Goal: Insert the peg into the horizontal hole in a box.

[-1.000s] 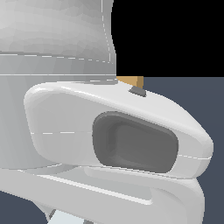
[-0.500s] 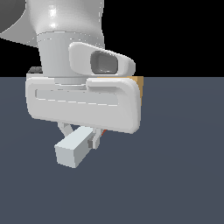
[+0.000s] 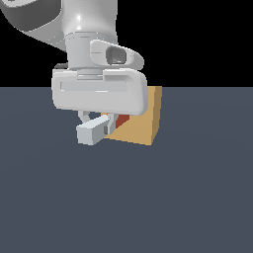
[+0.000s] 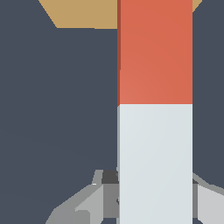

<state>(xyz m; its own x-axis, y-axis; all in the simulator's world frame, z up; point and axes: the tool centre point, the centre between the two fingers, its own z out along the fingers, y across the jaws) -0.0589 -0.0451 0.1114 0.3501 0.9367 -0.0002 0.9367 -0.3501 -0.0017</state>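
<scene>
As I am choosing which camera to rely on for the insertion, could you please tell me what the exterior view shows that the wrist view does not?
Only the exterior view shows the robot arm, the end effector's wide housing, and the box as a solid block with a lit side face standing on the floor; the peg is partly hidden there. Only the wrist view shows the peg close up, orange-red half toward the box, pale half at the fingers. Both show peg, box and dark floor. Neither shows the hole.
</scene>
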